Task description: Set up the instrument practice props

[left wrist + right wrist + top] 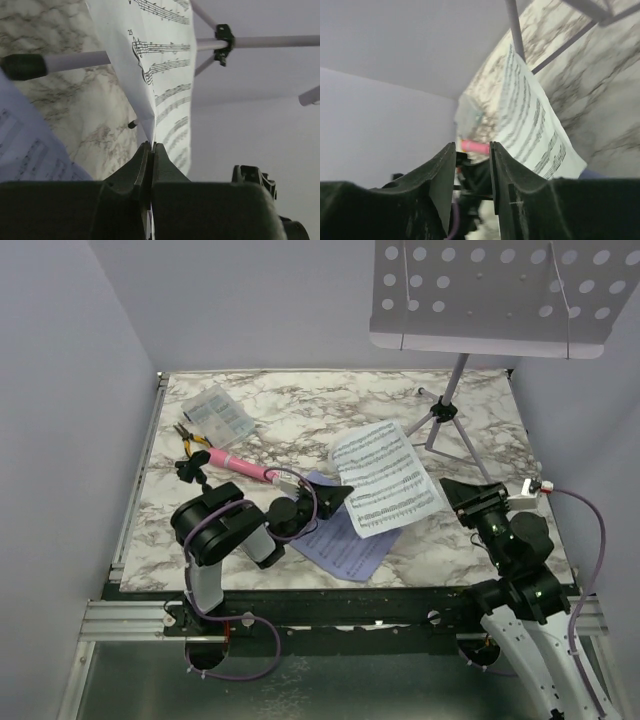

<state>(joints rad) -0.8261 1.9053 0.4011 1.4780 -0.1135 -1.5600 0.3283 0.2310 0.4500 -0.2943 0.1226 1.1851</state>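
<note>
Sheet-music page, white printed paper, pinched at its left edge by the left end effector, fingers pressed fully together on the paper with no gap in the left wrist view; the page curves up from the fingertips and is mostly off the marble-pattern worktop, cannot tell if its right side touches. second printed page, bluish-lavender, lies flat on the worktop, partly under the held page and the left end effector. lavender perforated music-stand desk sits on a thin silver tripod, upright at far right, legs just beyond the held page. pink microphone lies tilted at left, one end at the small black mic stand, cannot tell if clipped in. right end effector is just right of the held page, fingers parted by a narrow gap, nothing between them. clear plastic compartment box and orange-handled pliers at far left, just beside each other
</note>
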